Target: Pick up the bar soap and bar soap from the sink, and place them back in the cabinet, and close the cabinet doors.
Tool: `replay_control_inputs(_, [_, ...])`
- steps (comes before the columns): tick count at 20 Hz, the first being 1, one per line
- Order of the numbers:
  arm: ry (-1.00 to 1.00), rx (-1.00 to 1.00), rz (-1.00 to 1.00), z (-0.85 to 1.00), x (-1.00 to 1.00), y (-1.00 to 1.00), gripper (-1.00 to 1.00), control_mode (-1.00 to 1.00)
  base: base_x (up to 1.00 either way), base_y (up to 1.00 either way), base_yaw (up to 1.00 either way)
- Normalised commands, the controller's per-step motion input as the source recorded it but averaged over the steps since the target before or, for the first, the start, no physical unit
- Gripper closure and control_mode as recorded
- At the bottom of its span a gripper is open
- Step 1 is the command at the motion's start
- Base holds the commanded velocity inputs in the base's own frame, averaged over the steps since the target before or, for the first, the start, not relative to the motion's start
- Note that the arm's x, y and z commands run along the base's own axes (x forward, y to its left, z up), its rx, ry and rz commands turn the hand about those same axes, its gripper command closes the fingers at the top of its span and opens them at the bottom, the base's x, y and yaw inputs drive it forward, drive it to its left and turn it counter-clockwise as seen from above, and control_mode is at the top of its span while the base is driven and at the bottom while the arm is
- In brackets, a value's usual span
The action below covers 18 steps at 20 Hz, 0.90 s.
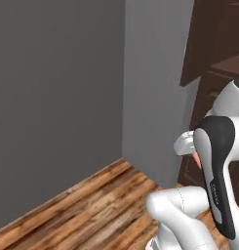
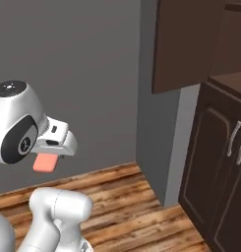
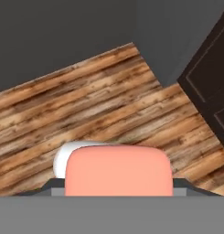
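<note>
End effector (image 2: 52, 147) was clenched on the flat soap (image 2: 45, 162). The bar hung just below the hand in the right base view and sat square between the finger tips in the hand view (image 3: 118, 170). From the left, only a sliver of salmon (image 1: 195, 158) showed behind the dark arm link.

Handling, as I judged it:
- Small, light and rigid; no visible sag or dent where it was held.
- Likely slick. Smooth faces and rounded corners, so a fast swing could let it slide out.
- The wide flat faces looked the best place to hold it, near the middle. Whether the pads sat on the faces or the edges, I couldn't tell.
- Much of the bar stuck out past the tips, so the hold looked shallow. Gentle moves seemed advisable.

Surroundings: plank floor (image 3: 86, 105) lay well below the soap, so a drop would mean a long fall. The cabinet (image 2: 220, 162) stood well off to the end effector's right, with one dark door (image 2: 183, 44) swung open up high and a shelf (image 2: 230, 78) behind it. A grey wall (image 2: 68, 59) was ahead.

The second soap and the sink weren't anywhere I could see.
</note>
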Motion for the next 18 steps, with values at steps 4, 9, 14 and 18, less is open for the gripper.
replay_control_inputs(4, [0.00, 0.00, 0.00, 0.00, 0.00, 0.00, 1.00, 1.00, 0.27, 0.00, -0.63])
replay_control_inputs(9, [0.00, 0.00, 0.00, 0.00, 0.00, 0.00, 1.00, 1.00, 0.35, 0.00, -0.65])
replay_control_inputs(14, [0.00, 0.00, 0.00, 0.00, 0.00, 0.00, 1.00, 1.00, 0.38, 0.00, -0.64])
replay_control_inputs(18, [0.00, 0.00, 0.00, 0.00, 0.00, 0.00, 1.00, 1.00, 0.41, 0.22, -0.55])
